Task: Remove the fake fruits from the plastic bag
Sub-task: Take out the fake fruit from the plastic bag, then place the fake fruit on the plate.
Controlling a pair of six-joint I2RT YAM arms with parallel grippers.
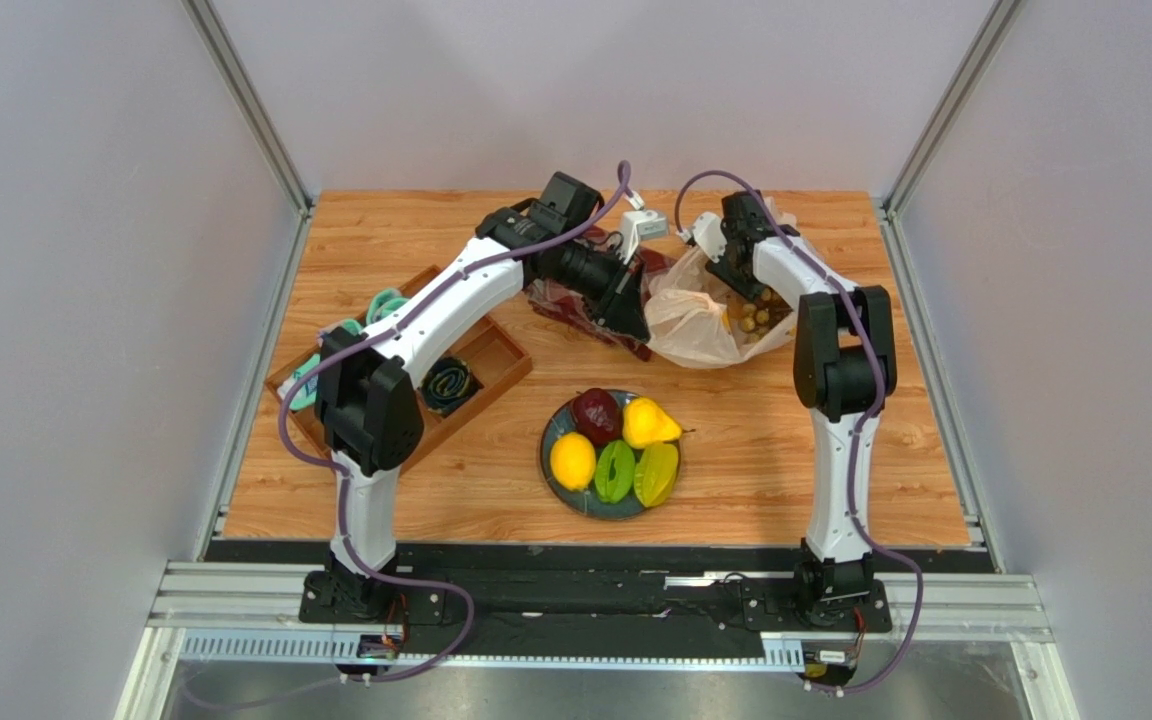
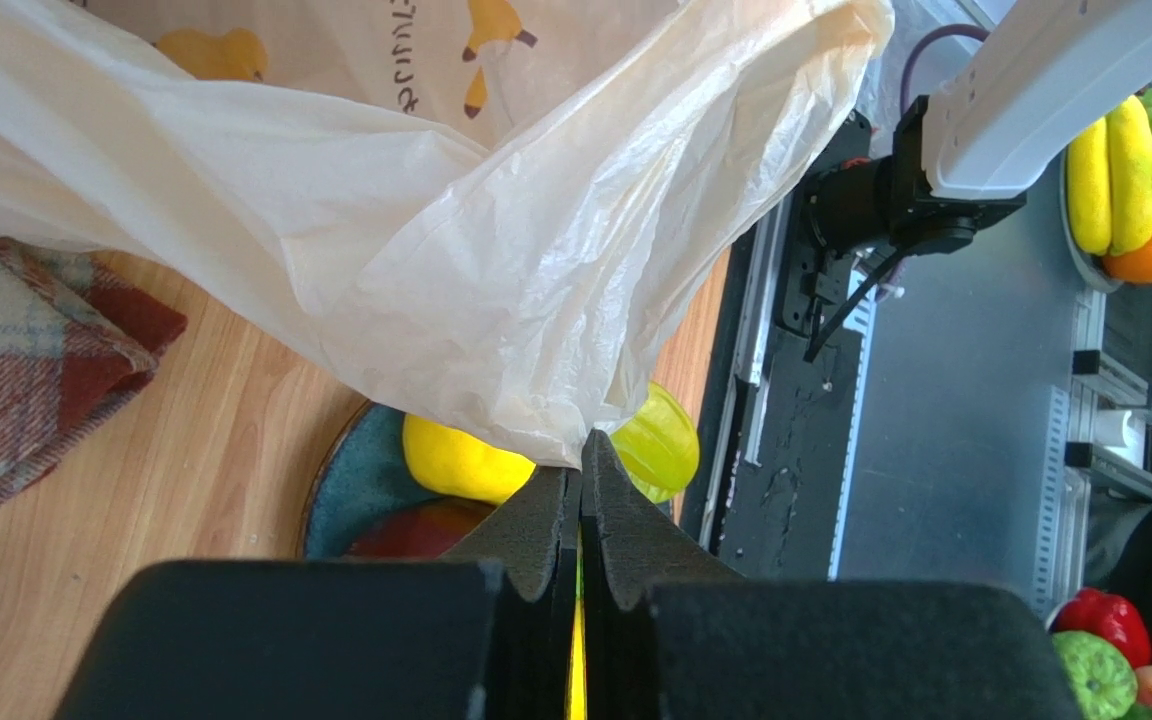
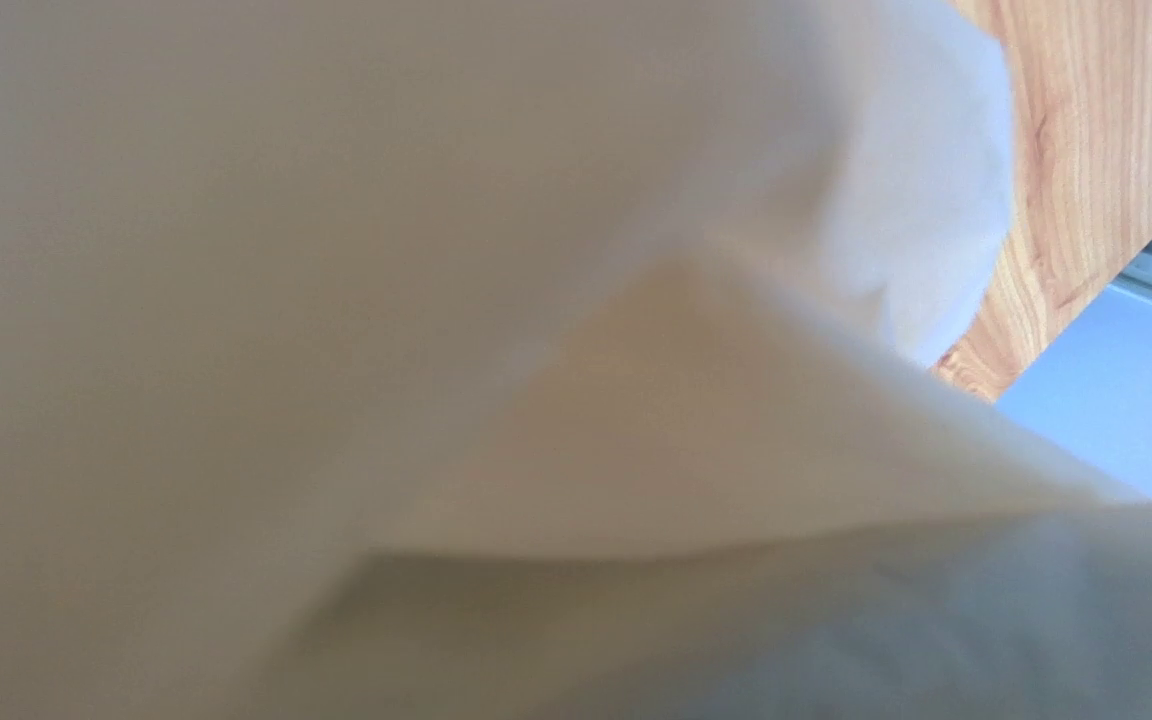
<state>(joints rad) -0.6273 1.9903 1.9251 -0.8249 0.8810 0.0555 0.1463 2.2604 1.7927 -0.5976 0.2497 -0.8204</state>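
Unreadable lettering (image 2: 405, 57) on plastic bag (image 2: 507, 255)

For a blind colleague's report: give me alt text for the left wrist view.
The left gripper is shut on a fold of the crinkly beige plastic bag, which fills the upper frame. Beneath it, a yellow plastic pear and a yellow-green piece lie on a dark teal plate; a red plaid cloth lies at frame left.

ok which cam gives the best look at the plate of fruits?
Top external: the whole plate is in the open, with all five fake fruits on it unobstructed. Left wrist catches only one edge under the plastic bag, with three fruits partly showing. Right wrist shows no plate, mostly bag film.
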